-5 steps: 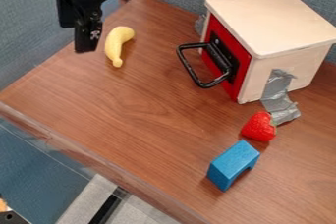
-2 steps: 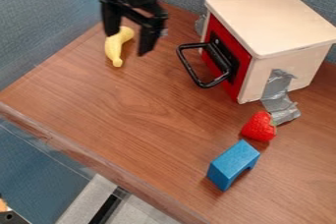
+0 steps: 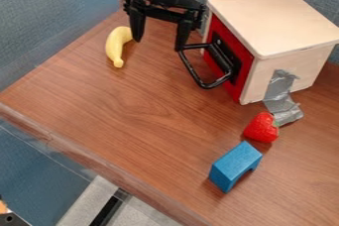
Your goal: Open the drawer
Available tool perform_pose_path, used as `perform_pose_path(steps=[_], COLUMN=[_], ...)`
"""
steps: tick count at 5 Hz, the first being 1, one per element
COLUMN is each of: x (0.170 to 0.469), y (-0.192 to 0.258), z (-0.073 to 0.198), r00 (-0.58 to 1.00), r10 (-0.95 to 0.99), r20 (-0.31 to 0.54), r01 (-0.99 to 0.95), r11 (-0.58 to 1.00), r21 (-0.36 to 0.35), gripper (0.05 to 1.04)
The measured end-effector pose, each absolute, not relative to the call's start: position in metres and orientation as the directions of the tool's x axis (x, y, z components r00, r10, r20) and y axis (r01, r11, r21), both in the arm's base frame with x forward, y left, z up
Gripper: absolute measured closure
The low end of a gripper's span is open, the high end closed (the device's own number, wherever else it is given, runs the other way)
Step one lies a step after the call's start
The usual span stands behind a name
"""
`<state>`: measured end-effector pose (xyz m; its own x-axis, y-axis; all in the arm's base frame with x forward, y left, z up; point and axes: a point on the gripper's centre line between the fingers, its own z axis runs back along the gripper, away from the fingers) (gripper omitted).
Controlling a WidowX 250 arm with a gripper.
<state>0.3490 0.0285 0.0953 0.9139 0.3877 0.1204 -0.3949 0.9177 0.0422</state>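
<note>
Drawer with a flat red front (image 3: 244,79) and black metal loop handle (image 3: 192,72), shut, in the pale wooden box (image 3: 271,17) at the upper right of the brown wood-grain worktop (image 3: 119,106). The black two-finger gripper (image 3: 158,45) hangs left of it, fingers spread wide, one tip by the handle (touching or not, I can't tell). Then a blue arch-shaped block (image 3: 233,165), a yellow curved banana (image 3: 115,47), a red strawberry (image 3: 261,128).

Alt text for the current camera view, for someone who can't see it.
An open black gripper hangs beside the black handle of a closed red drawer in a wooden box; whether they touch is unclear. A yellow banana lies left of the handle, with a strawberry and blue block nearer the camera on the wooden table.
</note>
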Motion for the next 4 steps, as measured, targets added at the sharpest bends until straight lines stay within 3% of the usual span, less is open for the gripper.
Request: perform_pose_path(steps=[2,4], x=[0.355,0.36], y=[0.034,0.018], z=[0.081,0.073], r00=[0.784,0.74], r10=[0.594,0.652], r20=[0.182,0.165], r01=[-0.606,-0.656], r11=[0.795,0.754], r21=[0.015,-0.042], gripper=[0.083,0.083])
